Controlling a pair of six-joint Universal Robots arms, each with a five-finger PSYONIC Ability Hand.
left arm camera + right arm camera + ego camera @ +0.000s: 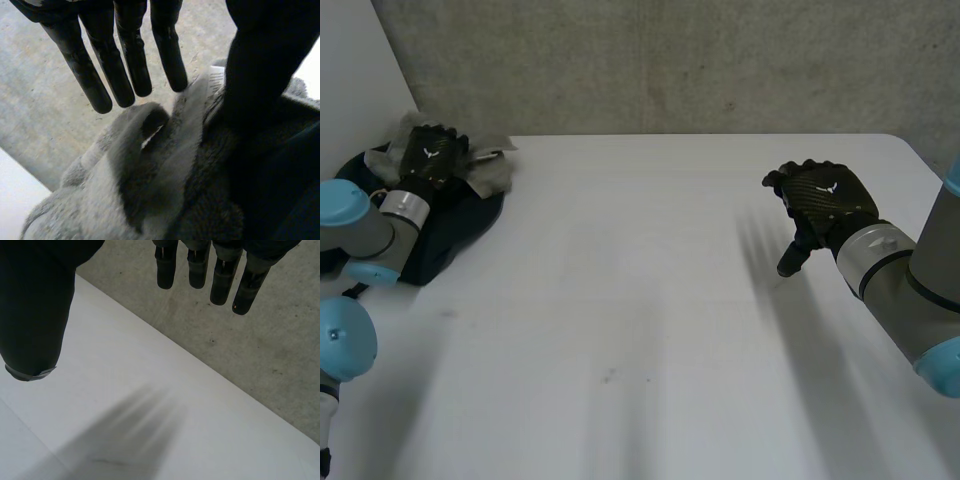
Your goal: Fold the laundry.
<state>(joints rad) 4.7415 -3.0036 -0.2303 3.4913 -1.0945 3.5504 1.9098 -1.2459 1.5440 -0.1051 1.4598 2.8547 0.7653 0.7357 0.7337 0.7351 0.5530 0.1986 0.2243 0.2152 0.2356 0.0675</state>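
The left arm [365, 225] reaches forward and outward, and its left hand [432, 155] lies palm down at the far left. In its wrist view the fingers [127, 65] are straight and a little spread, with the thumb [260, 75] set apart. Whether that thumb presses on anything beneath it is hard to tell. The right arm [910, 290] comes in from the right. The right hand [825, 203] hangs in the air, back upward, with straight fingers [222, 280] and the thumb [35, 315] held wide, holding nothing.
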